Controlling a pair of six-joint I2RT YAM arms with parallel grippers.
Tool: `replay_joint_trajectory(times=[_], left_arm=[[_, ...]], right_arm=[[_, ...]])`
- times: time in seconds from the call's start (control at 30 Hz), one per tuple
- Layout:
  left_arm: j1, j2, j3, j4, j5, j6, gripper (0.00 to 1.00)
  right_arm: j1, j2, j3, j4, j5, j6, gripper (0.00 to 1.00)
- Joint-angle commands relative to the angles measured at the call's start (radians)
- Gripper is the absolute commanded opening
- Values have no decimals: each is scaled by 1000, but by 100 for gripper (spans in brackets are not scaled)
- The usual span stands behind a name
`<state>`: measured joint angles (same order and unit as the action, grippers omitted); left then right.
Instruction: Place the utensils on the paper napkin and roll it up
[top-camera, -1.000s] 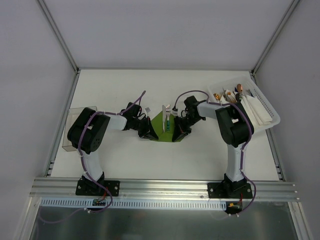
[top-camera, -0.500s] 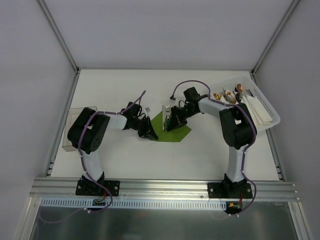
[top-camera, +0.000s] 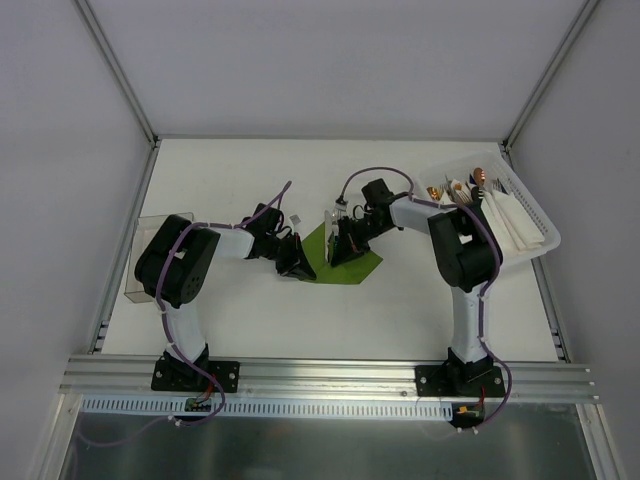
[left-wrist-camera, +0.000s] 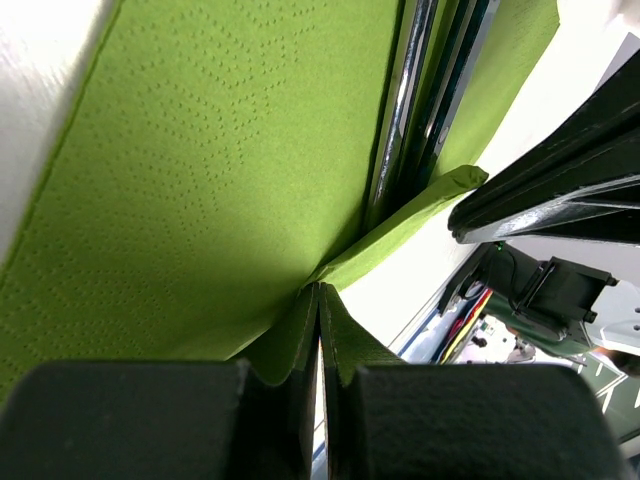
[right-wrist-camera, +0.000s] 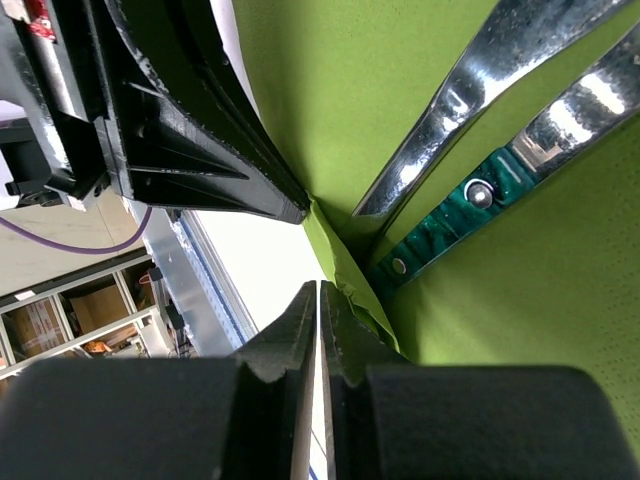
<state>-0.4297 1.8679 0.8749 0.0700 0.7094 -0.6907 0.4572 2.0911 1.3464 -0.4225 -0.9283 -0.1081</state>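
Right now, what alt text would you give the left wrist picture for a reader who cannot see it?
Two black jaws at the bottom pinch shut on a raised fold of the green paper napkin, which fills most of the frame. Shiny utensils lie on it above, with the other arm's black jaws at right.

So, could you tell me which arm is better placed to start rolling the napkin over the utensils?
Right, probably: the right end effector is shut on a fold of the napkin right beside the utensils, while the left end effector pinches an edge farther from them.
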Motion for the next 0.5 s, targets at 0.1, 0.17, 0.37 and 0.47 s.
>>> replay_joint_trajectory(times=[0.1,0.17,0.37,0.47], left_arm=[[14,14,1,-64,-74,45,0],[14,14,-2,-64,-74,46,0],[16,-16,-7,-62,-80,48,0],[16,-62,-8,-64,-90,53,0]], right_arm=[[8,20,39,7,17,-2,6],[6,23,42,8,34,-5,6],[5,44,56,-2,81,-16,6],[6,52,59,-7,95,-18,6]])
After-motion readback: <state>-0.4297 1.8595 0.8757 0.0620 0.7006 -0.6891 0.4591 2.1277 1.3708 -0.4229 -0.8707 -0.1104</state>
